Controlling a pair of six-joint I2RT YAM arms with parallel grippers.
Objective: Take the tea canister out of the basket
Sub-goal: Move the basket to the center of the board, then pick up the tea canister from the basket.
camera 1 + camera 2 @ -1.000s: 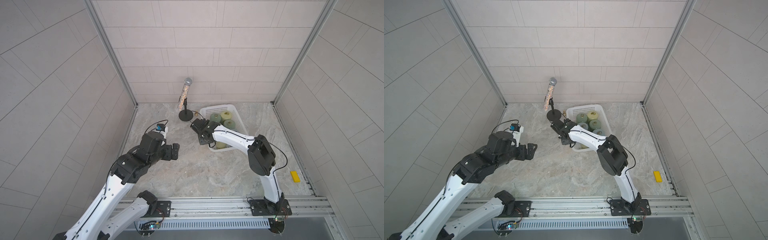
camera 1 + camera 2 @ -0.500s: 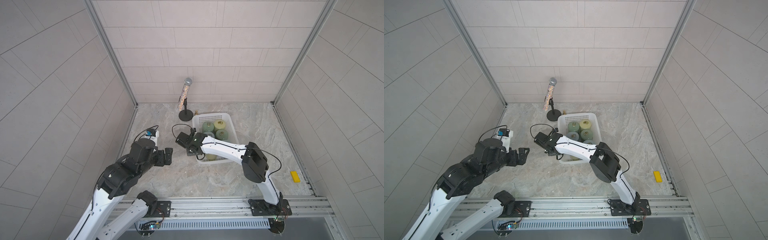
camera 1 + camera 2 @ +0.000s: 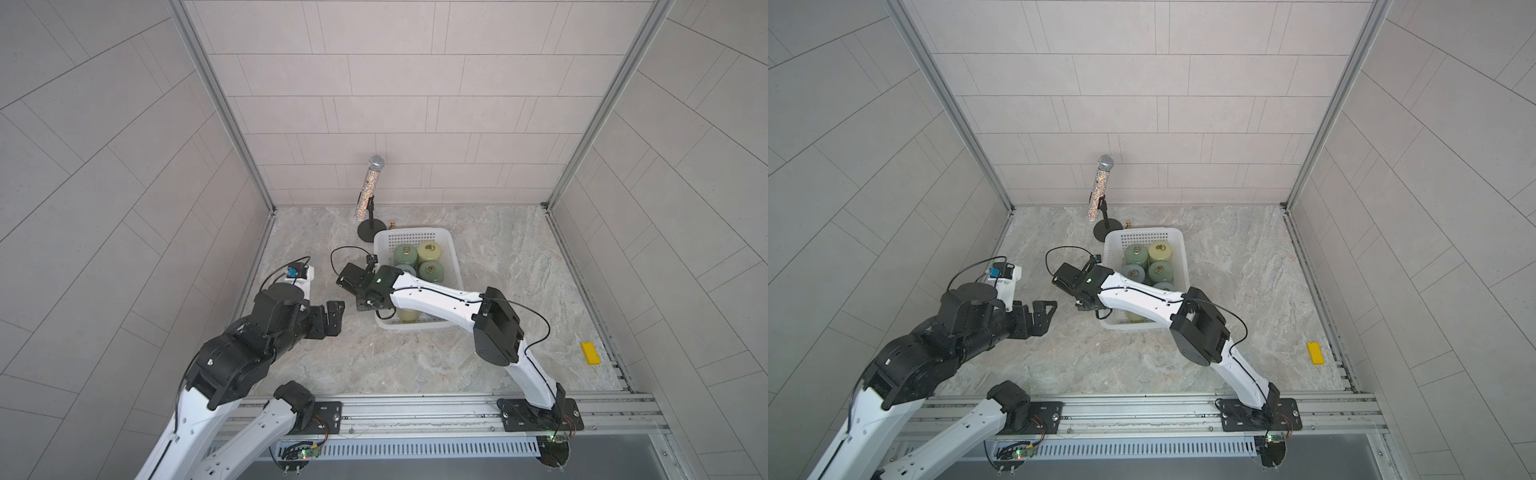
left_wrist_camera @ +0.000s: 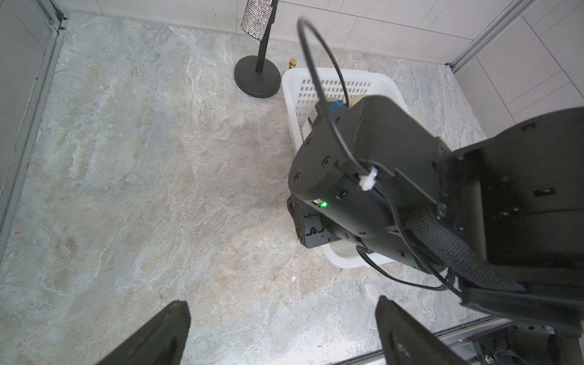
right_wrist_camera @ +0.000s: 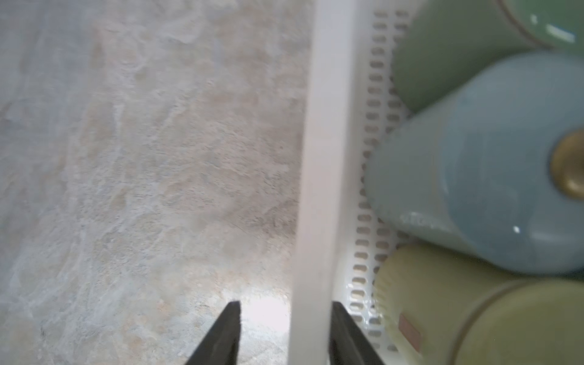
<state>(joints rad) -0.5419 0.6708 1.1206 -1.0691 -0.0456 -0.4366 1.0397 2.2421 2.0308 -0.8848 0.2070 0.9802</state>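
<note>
Snagging worries us: with the fingers [image 5: 226, 335] of the right gripper [image 5: 286, 306] apart astride the nine-o'clock rim of the basket [image 3: 411, 239], and the left gripper [image 4: 281, 301] likewise spread, lifting could tip the tea canisters [image 3: 429, 251] inside.

Toward the back of the desk [image 3: 507, 266], about midway across, the basket [image 3: 411, 231], with six canisters [image 3: 1160, 250] upright inside in two columns of three. Just behind its far left corner, a microphone stand [image 3: 371, 229], with a small knob [image 3: 392, 225] beside it behind the far rim; well to the right, near the front rail [image 3: 457, 409], a flat block [image 3: 590, 353]. Astride the basket's left rim, the right hand [image 5: 284, 306], one finger outside over the desk and one inside; left of it and apart, over bare desk, the left hand [image 4: 281, 316].
</note>
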